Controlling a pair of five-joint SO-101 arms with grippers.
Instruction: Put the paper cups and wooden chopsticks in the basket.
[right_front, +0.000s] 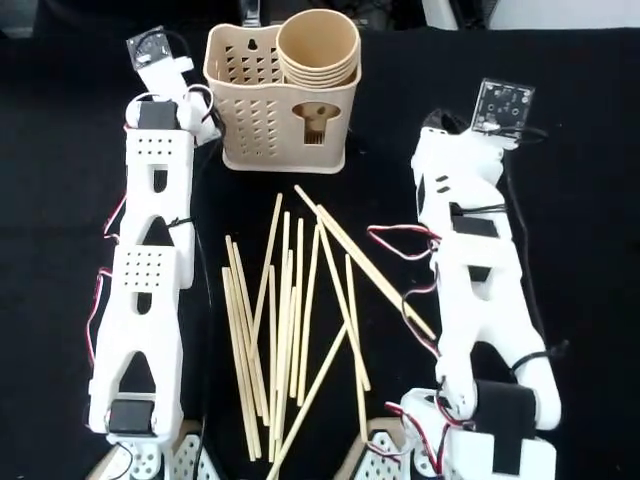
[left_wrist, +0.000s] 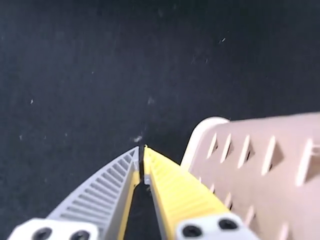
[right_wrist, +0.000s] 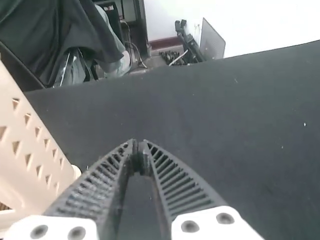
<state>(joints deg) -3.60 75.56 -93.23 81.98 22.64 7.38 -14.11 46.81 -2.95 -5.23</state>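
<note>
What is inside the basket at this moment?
A stack of paper cups stands in the right part of the basket. The chopsticks lie outside, on the table. Its floor is hidden by its walls.

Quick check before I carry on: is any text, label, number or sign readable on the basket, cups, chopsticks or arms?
No readable text anywhere.
Basket, paper cups and wooden chopsticks: plain, no print visible.
Circuit board on an arm's wrist: any markings are too small to read.
</note>
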